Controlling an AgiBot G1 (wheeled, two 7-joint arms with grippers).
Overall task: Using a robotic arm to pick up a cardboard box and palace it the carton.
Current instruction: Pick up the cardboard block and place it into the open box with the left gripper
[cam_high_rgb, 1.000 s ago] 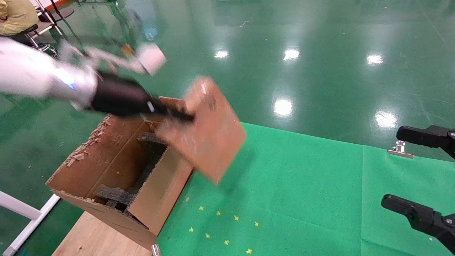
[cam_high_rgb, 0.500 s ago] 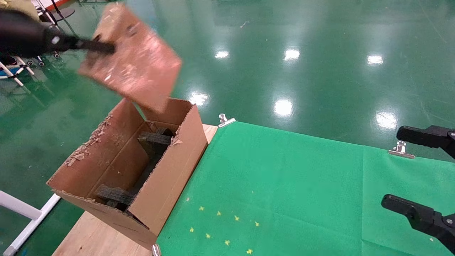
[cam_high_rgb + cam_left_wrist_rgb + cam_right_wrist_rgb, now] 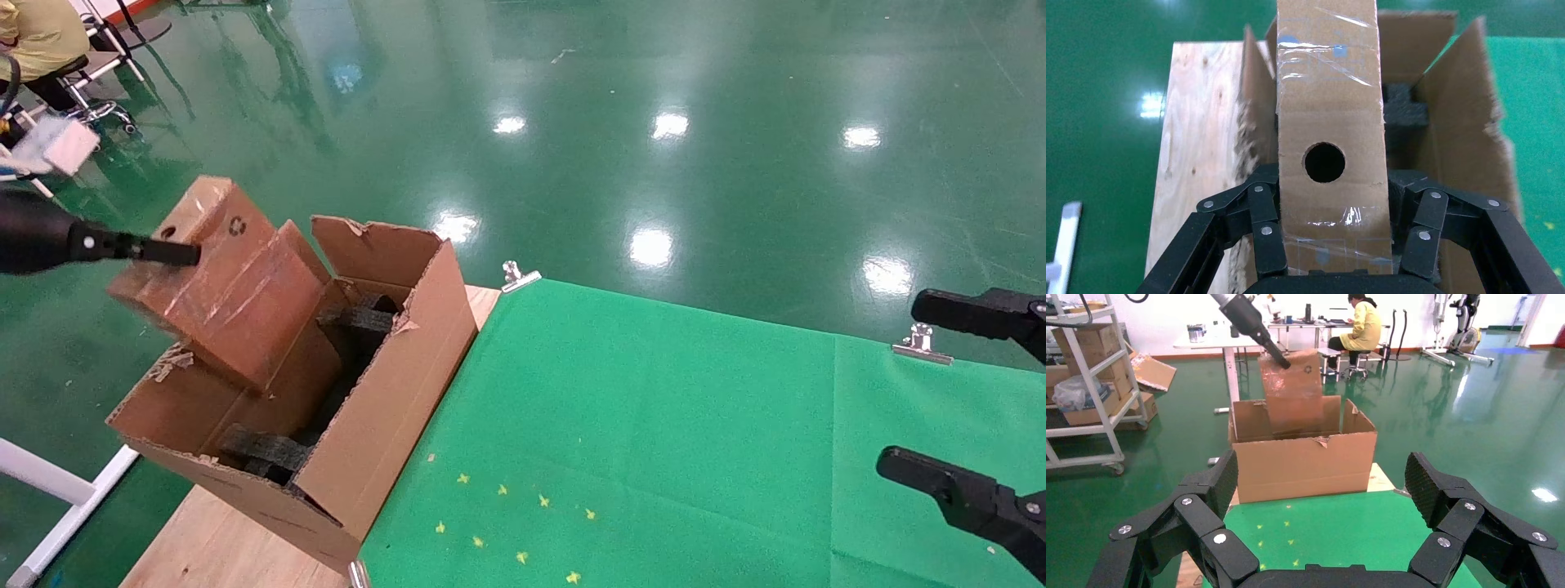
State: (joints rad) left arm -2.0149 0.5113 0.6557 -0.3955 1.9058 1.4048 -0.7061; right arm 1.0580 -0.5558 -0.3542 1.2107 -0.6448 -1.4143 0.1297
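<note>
1. Left end effector (image 3: pixel 1324 245) is clamped on the cardboard box (image 3: pixel 225 282), its black fingers (image 3: pixel 1267 248) pressing both long sides at the end with the round hole.
2. Held tilted, the cardboard box has its lower end dipping inside the carton (image 3: pixel 376 425) at the carton's left side, while its upper end with the recycling mark sticks out above the rim.
3. Black foam blocks (image 3: pixel 265 449) sit inside the carton beside the box.
4. Below the carton, a bare wooden surface (image 3: pixel 204 547) meets a green cloth (image 3: pixel 654 425) held by a metal clip (image 3: pixel 516 278).
5. Right end effector (image 3: pixel 1324 502) hangs over the cloth's right part, well apart from the carton, fingers spread and holding nothing.
</note>
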